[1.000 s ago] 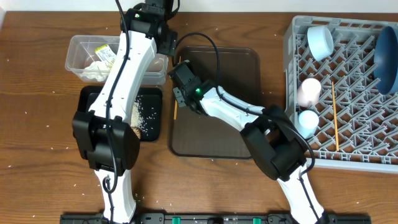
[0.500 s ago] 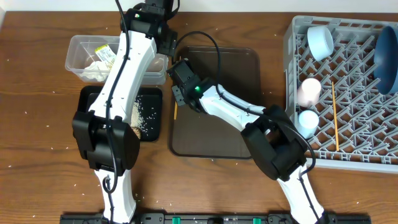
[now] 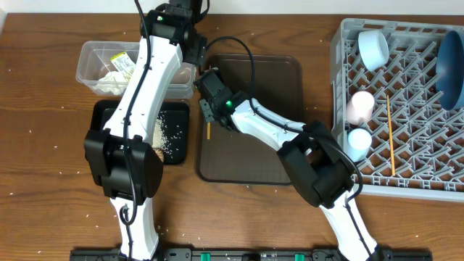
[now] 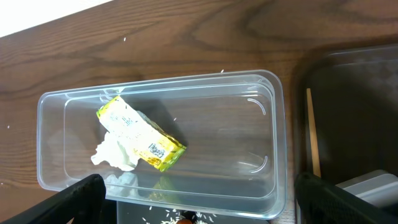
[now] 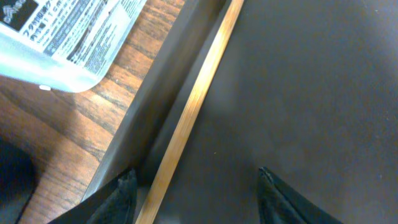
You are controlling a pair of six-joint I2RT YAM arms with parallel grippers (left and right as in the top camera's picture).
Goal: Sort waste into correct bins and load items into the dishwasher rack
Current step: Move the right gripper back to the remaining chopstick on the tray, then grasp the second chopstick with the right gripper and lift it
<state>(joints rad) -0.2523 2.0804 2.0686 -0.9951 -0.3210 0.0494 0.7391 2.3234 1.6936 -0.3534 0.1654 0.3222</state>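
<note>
Seen from overhead, the left gripper [image 3: 194, 52] hangs at the right end of the clear tub [image 3: 90, 54], which holds the yellow-green wrapper [image 3: 123, 64] and white tissue [image 3: 109, 80]. Loose rice [image 3: 171, 135] lies in the black tray [image 3: 102, 111]. The right gripper [image 3: 209, 116] is low over the left edge of the brown serving tray [image 3: 268, 152], where a chopstick [image 3: 208, 131] lies. A second chopstick [image 3: 389, 134], both cups, the bowl and the blue dish [image 3: 451, 69] sit in the grey rack [image 3: 339, 72]. The left wrist view shows its fingers [image 4: 81, 198] spread wide above the tub, empty. The right wrist view shows its fingers [image 5: 121, 198] parted, with the tray's chopstick lying between them along the wall, unpinched.
</note>
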